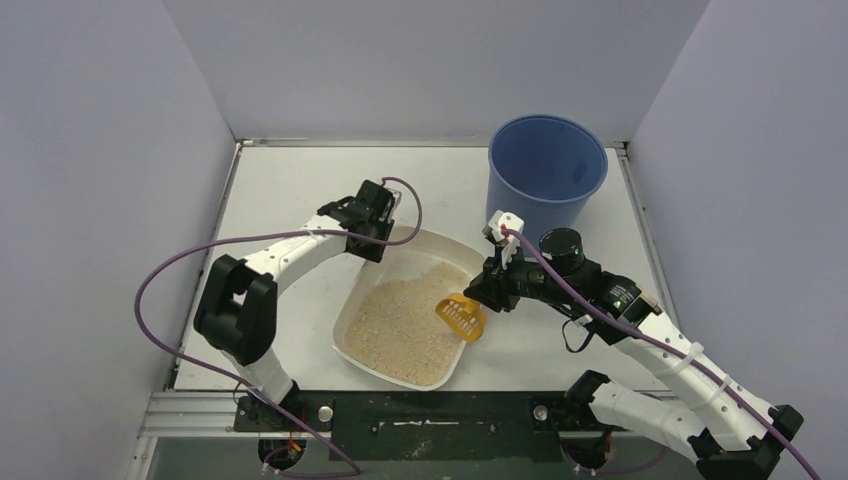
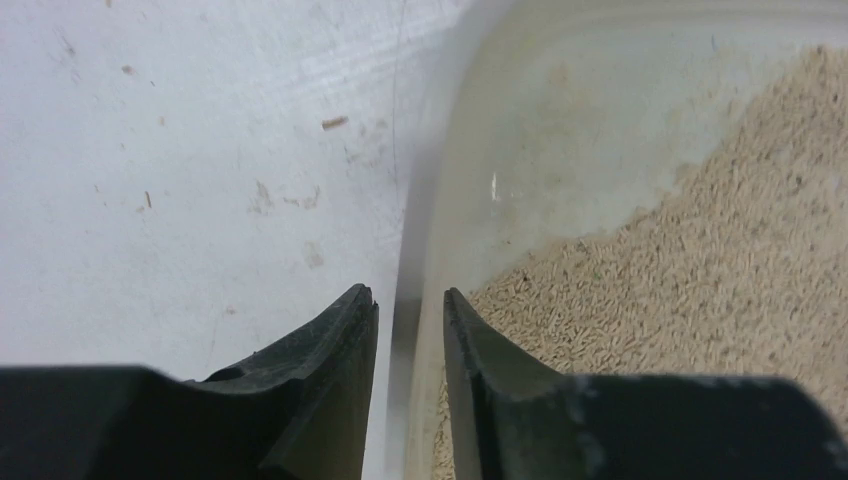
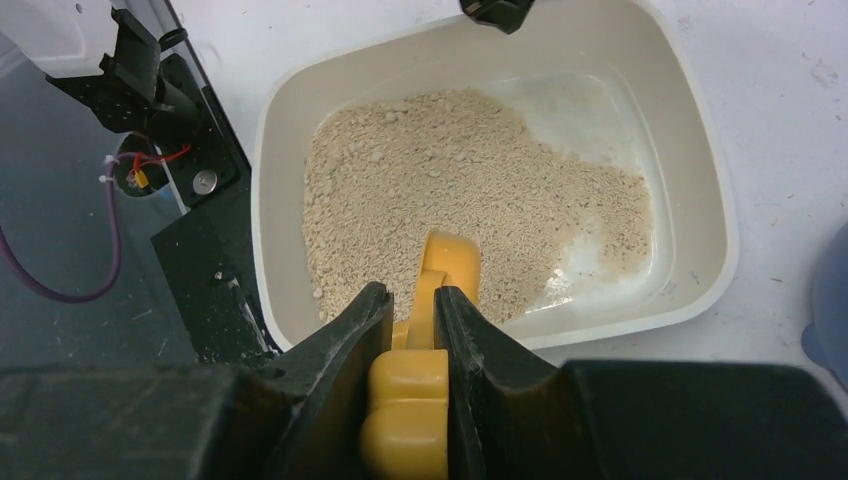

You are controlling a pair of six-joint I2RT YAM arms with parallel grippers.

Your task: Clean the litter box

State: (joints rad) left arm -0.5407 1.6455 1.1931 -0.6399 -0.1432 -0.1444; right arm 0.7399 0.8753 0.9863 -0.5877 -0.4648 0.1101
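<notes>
Litter box (image 3: 705, 200) sits on the tabletop (image 1: 300, 180). We see the right fingers (image 3: 340, 350) clamped on the orange scoop (image 3: 448, 262), its blade held in the air above the box's right wall, presumably to sift. The left fingers (image 2: 330, 370) narrowly straddle the box's far-left rim, likely as a brace; we cannot tell if they pinch it.

An off-white litter box (image 3: 600, 100) holds speckled beige litter (image 1: 405, 320), with an orange-yellow slotted scoop (image 1: 462, 317) at its right edge, a plain blue bucket (image 1: 545, 200) at the upper right, a scuffed white table (image 1: 290, 190) beneath, and pale grey-lilac walls (image 1: 100, 150) around.
</notes>
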